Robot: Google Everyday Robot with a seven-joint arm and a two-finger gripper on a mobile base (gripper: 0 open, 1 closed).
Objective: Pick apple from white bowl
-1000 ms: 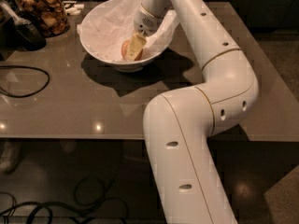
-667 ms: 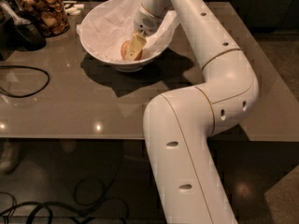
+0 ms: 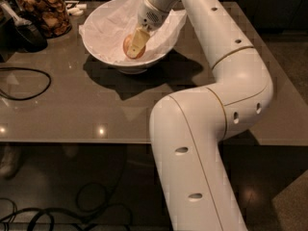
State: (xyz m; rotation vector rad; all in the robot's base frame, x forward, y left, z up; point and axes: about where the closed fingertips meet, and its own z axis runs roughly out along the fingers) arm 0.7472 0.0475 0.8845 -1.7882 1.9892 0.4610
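Note:
The white bowl (image 3: pixel 94 44), lined with crinkled white paper, stands on the grey table (image 3: pixel 72 114) at the back, left of centre. The small yellow-orange apple (image 3: pixel 127 47) lies inside it, near the bottom. My gripper (image 3: pixel 136 42) reaches down into the bowl from the right and sits right at the apple, covering its right side. My white arm bends over the table's right half and hides part of the bowl's right rim.
A glass jar of brown snacks (image 3: pixel 46 11) stands at the back left, with a black object (image 3: pixel 26 32) next to it. A black cable (image 3: pixel 29 85) loops on the table's left side. More cables lie on the floor below.

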